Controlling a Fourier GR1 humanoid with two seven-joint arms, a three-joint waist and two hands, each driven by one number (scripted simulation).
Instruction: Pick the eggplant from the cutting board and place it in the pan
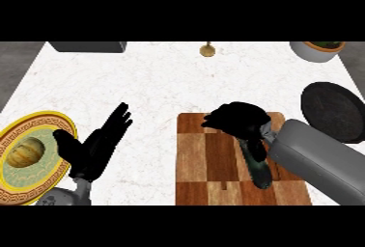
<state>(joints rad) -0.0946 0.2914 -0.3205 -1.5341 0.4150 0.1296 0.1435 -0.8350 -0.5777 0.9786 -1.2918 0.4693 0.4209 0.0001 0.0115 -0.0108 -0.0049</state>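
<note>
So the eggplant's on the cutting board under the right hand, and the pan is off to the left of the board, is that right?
Not quite. The head view shows the pan to the right of the cutting board, not the left. The eggplant does lie on the board under the right hand.

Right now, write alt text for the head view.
The right hand curls over the dark eggplant lying on the wooden cutting board. The dark pan sits to the right, and the left hand rests open beside a gold-rimmed plate.
</note>
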